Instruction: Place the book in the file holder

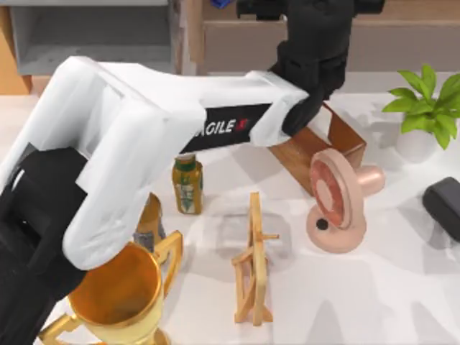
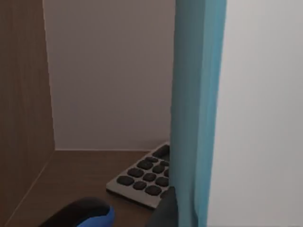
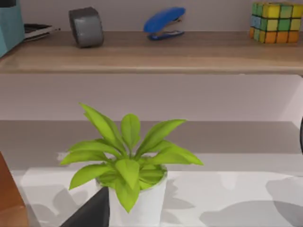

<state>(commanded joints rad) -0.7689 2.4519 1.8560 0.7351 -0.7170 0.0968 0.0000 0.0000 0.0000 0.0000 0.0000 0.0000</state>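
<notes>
The teal book (image 2: 196,109) stands upright close in the left wrist view, with a dark fingertip (image 2: 163,213) against its lower edge. It hangs over a wooden shelf, beside a grey calculator (image 2: 144,177). The right wrist view shows the book (image 3: 9,28) at the shelf's end. My left gripper (image 1: 316,65) reaches to the back of the table, above the brown tissue box (image 1: 316,154), shut on the book. The grey file holder (image 1: 43,36) stands at the back left, well left of that gripper. My right gripper (image 1: 442,205) rests at the right edge.
On the shelf are a tape roll (image 3: 86,26), a blue stapler (image 3: 164,21) and a colour cube (image 3: 275,21). A potted plant (image 1: 424,108), pink fan (image 1: 334,201), slatted wood rack (image 1: 253,259), green bottle (image 1: 187,183) and gold trophy (image 1: 122,295) crowd the table.
</notes>
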